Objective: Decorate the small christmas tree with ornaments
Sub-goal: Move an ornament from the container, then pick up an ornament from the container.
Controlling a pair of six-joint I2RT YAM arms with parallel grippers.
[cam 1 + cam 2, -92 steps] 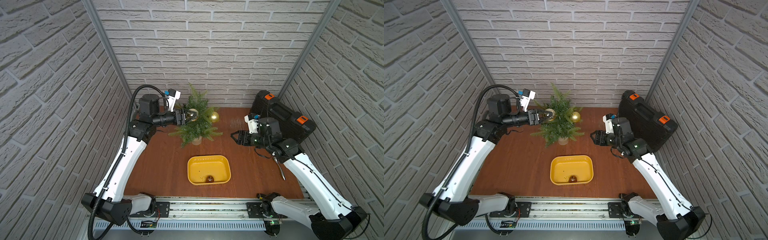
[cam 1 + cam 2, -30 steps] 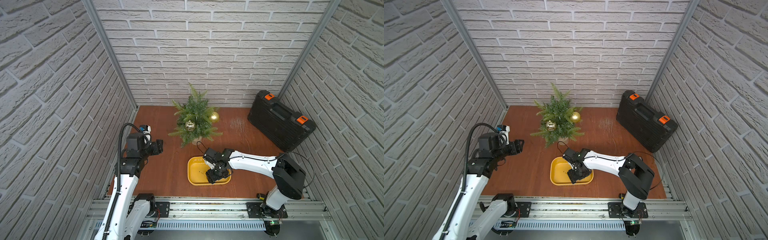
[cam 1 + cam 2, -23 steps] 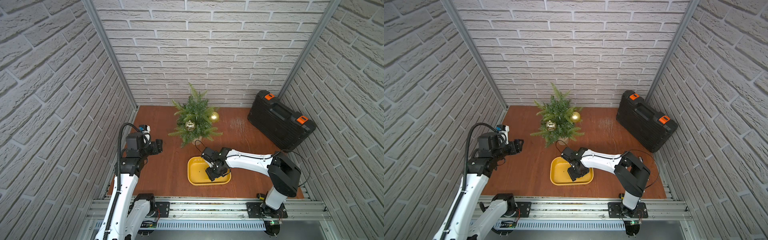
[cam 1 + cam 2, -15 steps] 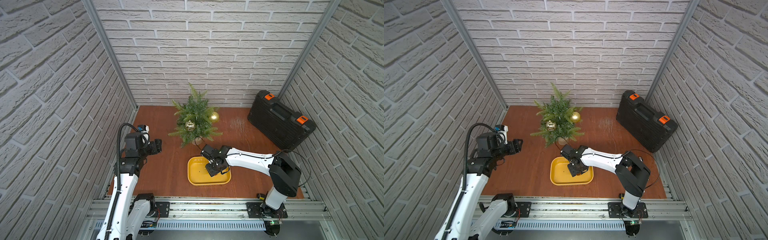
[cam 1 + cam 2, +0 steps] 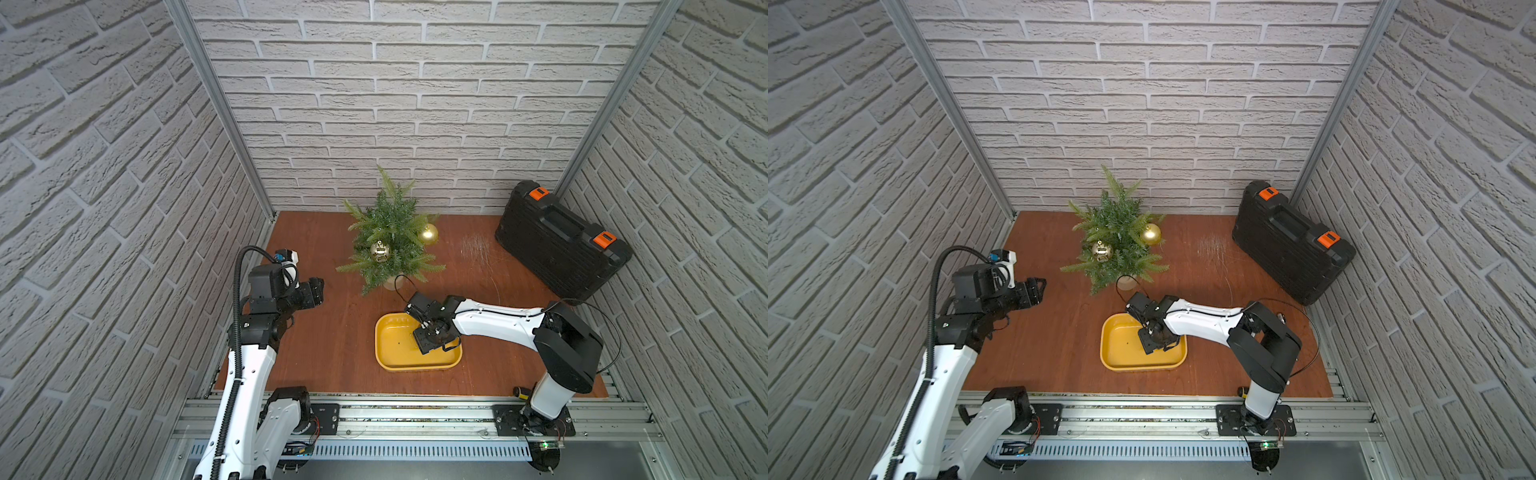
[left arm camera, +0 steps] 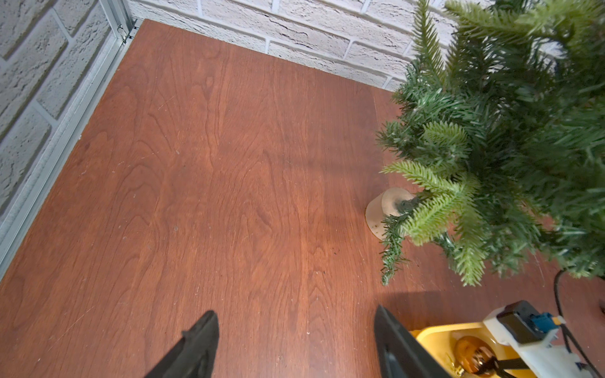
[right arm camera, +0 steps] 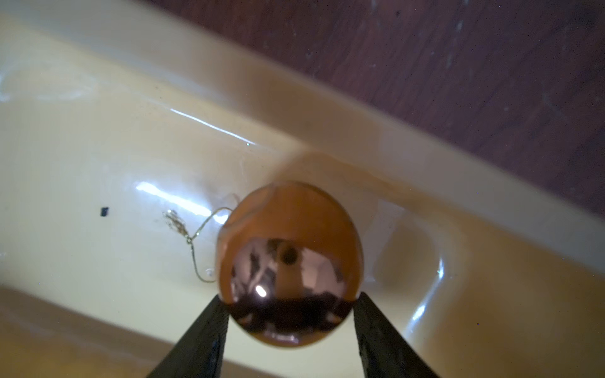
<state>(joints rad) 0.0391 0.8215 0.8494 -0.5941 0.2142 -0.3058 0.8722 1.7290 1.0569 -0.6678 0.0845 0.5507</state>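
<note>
Inside yellow tray near small christmas tree, right claw open over amber bauble; left claw spread.

White brick walls, reddish wooden tabletop

Green tree, beige pot. At its two o'clock a matte gold bauble; amid the needles a mirror-gold bauble. Glossy amber bauble in yellow tray. Red-brown wood-grain table. Black case, orange latches, at table's two o'clock. Pale grey brick-pattern walls.
</note>
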